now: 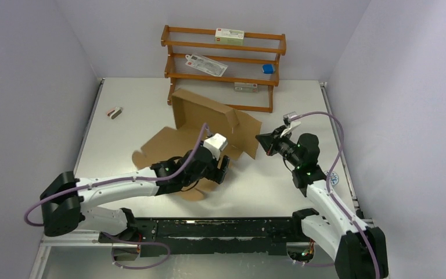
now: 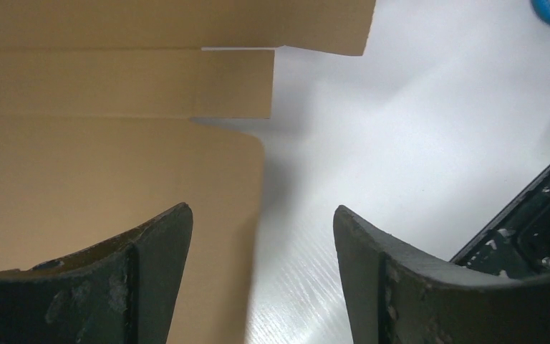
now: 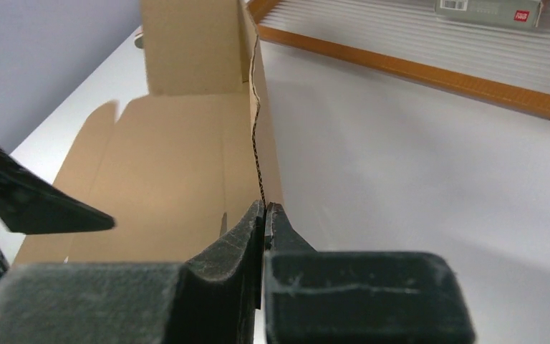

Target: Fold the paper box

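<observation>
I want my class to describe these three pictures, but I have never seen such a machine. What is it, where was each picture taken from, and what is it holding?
These are two robot arms bolted to a white table. One picture looks down from above; the other two come from cameras on each wrist. A brown paper box, half unfolded, lies on the table before a wooden rack holding small cartons. The right gripper has its jaws shut on the edge of an upright flap. The left gripper hangs with jaws open over the flat cardboard, holding nothing.
</observation>
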You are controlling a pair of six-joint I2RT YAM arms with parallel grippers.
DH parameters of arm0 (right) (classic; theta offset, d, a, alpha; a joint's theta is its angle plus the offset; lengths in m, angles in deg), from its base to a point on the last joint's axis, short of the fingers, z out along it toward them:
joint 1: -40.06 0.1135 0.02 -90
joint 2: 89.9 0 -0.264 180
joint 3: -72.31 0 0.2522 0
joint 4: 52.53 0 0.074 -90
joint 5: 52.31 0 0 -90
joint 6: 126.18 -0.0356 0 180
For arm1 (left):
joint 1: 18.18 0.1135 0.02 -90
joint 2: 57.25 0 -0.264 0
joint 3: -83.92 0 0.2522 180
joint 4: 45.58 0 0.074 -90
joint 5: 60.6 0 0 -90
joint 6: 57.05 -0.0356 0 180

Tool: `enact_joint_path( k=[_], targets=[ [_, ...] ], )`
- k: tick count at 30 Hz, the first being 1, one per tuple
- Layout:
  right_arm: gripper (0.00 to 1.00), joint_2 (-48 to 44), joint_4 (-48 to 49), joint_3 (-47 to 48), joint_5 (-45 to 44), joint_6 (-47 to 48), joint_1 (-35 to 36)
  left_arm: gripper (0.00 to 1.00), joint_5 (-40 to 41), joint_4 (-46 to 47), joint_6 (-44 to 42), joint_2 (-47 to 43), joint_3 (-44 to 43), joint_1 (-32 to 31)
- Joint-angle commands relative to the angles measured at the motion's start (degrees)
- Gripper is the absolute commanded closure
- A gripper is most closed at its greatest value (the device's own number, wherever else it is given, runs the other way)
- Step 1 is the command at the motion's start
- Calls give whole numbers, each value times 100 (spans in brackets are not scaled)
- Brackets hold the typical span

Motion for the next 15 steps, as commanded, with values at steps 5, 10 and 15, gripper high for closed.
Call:
enact_joint_path(
  k=[5,10,15],
  targets=[
    [100,-604,-1055,97,-182,-47,295,21,655,1340,-573,858,-39,-244],
    [100,-755,-1159,41,-157,102,375,19,858,1800,-1361,1168,-58,-364],
    [100,-778,-1190,77,-51,122,390,17,1417,1978,-1934,1621,-226,-545]
  ],
)
